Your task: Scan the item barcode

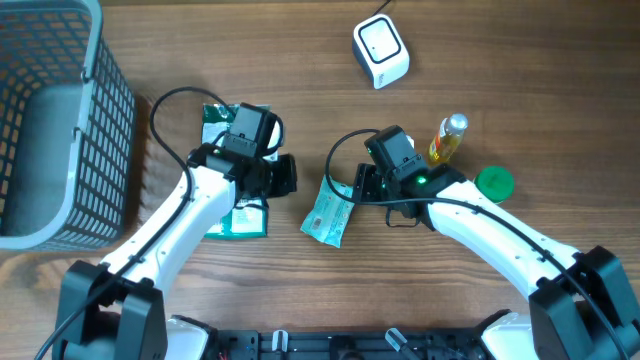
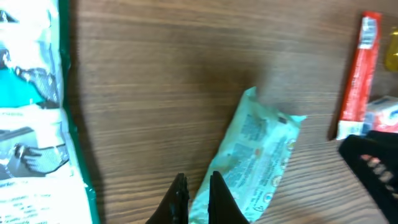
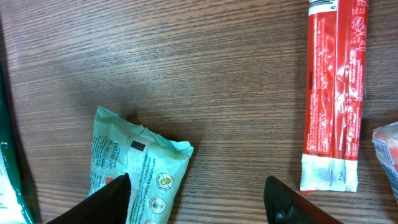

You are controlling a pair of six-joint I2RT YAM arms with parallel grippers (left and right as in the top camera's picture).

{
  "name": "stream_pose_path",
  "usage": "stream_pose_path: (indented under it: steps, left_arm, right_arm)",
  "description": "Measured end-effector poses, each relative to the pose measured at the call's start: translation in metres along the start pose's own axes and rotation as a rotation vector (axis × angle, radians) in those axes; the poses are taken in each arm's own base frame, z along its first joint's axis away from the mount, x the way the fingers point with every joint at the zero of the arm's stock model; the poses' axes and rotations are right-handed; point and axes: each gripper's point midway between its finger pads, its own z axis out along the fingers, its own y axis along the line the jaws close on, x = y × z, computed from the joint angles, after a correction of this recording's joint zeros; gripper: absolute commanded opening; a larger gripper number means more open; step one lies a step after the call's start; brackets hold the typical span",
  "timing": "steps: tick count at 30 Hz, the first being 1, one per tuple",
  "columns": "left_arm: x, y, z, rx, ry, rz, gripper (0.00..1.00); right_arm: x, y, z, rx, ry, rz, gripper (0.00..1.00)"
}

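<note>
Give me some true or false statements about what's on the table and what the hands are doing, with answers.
1. The right hand is open. True.
2. The left hand holds the packet. False: it is shut on nothing, and the packet lies flat on the table.
3. The scanner sits in the basket. False: it sits on the table, well away from the basket.
4. A red stick lies on the table, apart from the packet. True.
</note>
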Motion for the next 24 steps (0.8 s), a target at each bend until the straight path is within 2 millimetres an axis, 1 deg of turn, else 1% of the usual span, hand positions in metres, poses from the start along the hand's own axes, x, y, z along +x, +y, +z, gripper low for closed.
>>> stream_pose_path:
  steps: [6,12,20,24]
  left_arm:
    - [0.017,0.013,0.01,-0.032,0.042,-0.02,0.06]
    - [0.03,0.021,0.016,-0.047,0.071,-0.028,0.07]
    - [0.029,0.021,0.017,-0.045,0.067,-0.032,0.07]
    - [0.028,0.02,0.017,-0.042,0.061,-0.036,0.07]
  right_arm:
    - [0.0,0.0,0.0,0.001,0.001,0.0,0.7]
    - [0.001,-0.001,0.001,0.003,0.004,0.0,0.72]
    - [0.007,-0.007,0.013,0.032,0.038,-0.007,0.72]
    - [0.008,-0.007,0.015,0.035,0.042,-0.011,0.72]
